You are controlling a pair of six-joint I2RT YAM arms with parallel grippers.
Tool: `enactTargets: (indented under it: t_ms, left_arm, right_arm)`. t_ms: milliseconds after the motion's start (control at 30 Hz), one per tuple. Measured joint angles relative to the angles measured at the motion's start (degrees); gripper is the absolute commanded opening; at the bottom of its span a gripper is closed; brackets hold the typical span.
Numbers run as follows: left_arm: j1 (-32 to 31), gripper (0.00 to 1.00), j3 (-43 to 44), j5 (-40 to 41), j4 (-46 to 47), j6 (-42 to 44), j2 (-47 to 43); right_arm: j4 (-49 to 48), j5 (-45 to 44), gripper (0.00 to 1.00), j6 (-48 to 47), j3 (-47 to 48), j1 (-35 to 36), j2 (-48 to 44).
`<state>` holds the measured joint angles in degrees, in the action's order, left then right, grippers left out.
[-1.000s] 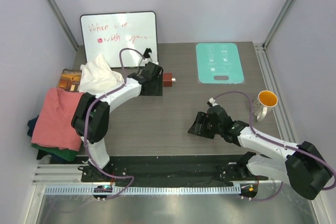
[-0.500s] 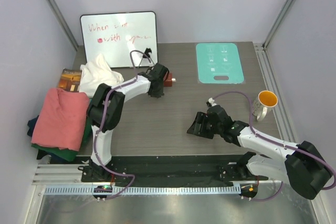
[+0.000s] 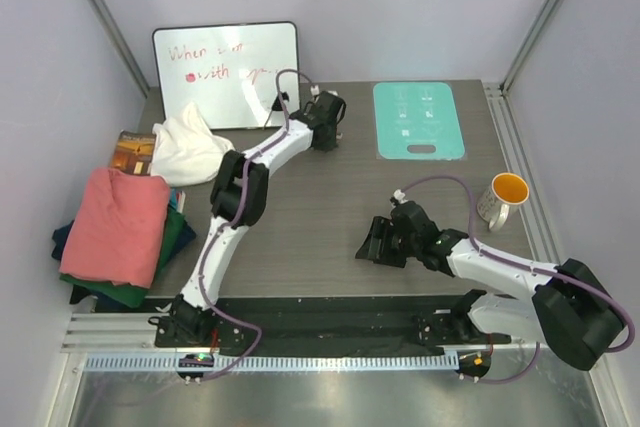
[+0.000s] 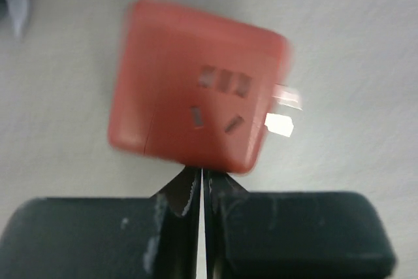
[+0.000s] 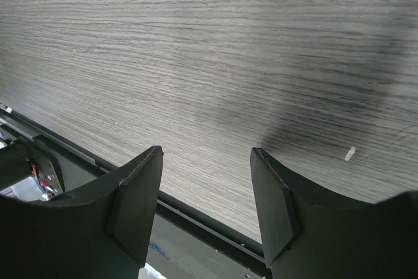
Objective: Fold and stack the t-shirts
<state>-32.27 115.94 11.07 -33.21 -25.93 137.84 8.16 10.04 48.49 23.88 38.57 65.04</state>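
**Left arm.** It is reaching at full stretch over the surface (image 3: 310,212) toward the far side, with the wrist turning downward. The left pincer (image 3: 326,133) is standing closed, its fingers (image 4: 176,227) pressing together with only a hairline between them. A red plug block (image 4: 196,83) is sitting directly ahead of the tips and meeting them at its near edge. The tips are not pinching any part of it. A whiteboard (image 3: 225,72) is leaning just left of this pincer, and a teal mat (image 3: 420,119) is lying to its right.

**Right arm.** It is lying low and bent. The right pincer (image 5: 206,161) is gaping wide over bare wood, holding nothing.

**T-shirts.** The white t-shirt (image 3: 185,147) is lying crumpled well left of the left pincer. Further left and nearer the bases, the salmon-pink t-shirt (image 3: 112,225) is resting on the dark green t-shirt (image 3: 172,237) and the navy t-shirt (image 3: 62,237). All are lying well apart from both pincers.
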Motion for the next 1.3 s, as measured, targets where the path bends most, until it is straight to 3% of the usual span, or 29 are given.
enactTargets:
  t_ms: [167, 200, 233, 333, 533, 667, 833, 1067, 1300]
  left_arm:
    - [0.3, 0.17, 28.3, -1.2, -2.4, 0.3, 16.9]
    - [0.5, 0.29, 30.3, -1.6, -2.3, -0.2, 18.3]
    - [0.7, 0.34, 30.6, -2.1, -1.9, -0.5, 18.5]
    - [1.3, 0.47, 22.1, -3.1, 2.3, -1.6, 14.0]
    - [1.8, 0.49, -1.2, -3.1, 4.3, -2.1, -0.4]
    - [1.7, 0.7, -18.8, -2.6, 6.3, -2.2, -12.0]
    - [1.6, 0.72, -40.1, -1.6, 8.7, -4.0, -30.0]
    - [1.7, 0.78, -54.7, 3.3, 9.5, -9.9, -46.2]
    - [6.9, 0.78, -56.6, 6.0, 6.4, -12.2, -47.3]
  right_arm:
    - [0.7, 0.4, 0.62, -0.2, 0.0, 0.0, 0.2]
    - [0.9, 0.4, 0.62, -0.3, 0.0, 0.0, 0.2]
    - [1.3, 0.4, 0.62, -0.3, 0.0, 0.0, 0.1]
    - [2.1, 0.3, 0.62, -0.3, 0.0, 0.0, -1.1]
    - [1.7, 0.6, 0.62, -0.2, 0.0, 0.0, -1.8]
    - [0.8, 0.7, 0.63, -0.1, -0.1, 0.0, -1.8]
    - [-1.0, 0.9, 0.64, -0.1, -0.2, 0.3, -0.5]
    - [-3.3, 2.0, 0.64, -0.1, -0.2, 2.8, 2.6]
    - [-4.9, 2.4, 0.64, 0.0, -0.2, 4.3, 3.4]
